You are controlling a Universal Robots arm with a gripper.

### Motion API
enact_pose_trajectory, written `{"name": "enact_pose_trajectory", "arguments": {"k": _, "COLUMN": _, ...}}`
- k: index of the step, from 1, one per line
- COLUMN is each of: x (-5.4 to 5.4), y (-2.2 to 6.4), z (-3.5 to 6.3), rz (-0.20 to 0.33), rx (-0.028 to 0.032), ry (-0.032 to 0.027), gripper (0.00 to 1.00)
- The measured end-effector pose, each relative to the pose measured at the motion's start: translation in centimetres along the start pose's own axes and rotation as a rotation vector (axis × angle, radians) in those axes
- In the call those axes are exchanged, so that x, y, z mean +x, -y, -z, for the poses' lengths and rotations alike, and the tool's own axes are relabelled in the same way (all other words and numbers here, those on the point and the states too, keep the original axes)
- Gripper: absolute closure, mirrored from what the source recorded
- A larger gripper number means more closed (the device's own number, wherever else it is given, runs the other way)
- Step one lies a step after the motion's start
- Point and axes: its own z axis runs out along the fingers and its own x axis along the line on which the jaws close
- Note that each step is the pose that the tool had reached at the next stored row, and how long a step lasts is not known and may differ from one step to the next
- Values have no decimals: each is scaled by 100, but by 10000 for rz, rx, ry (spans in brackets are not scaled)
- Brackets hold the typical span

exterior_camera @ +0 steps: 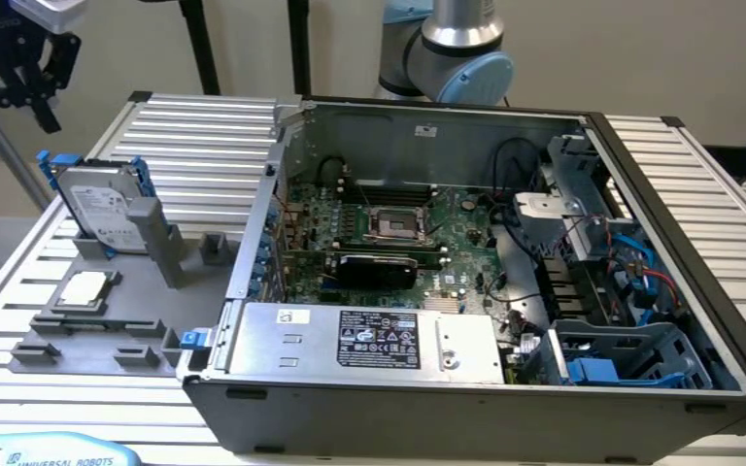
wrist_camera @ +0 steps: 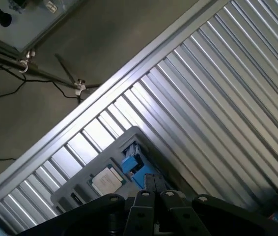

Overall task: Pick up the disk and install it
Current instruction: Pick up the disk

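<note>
fingers of the gripper are pressed tight together with nothing between them. in the exterior view the gripper hangs up in the air over the far corner of the ribbed metal table, on the exterior view's left. the disk is lower down and apart from it. it stands on its edge in a grey holder near the table's edge on the exterior view's left. in the wrist view the disk's blue frame shows just past the fingertips. a small square chip lies flat on the same holder, near the disk. a big open computer case sits beside the holder.
</note>
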Motion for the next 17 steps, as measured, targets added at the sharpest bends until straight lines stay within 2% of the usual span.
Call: {"name": "enact_pose_trajectory", "arguments": {"k": 17, "x": 0, "y": 1, "z": -22, "rz": 3089, "rx": -30, "ry": -94, "gripper": 89}}
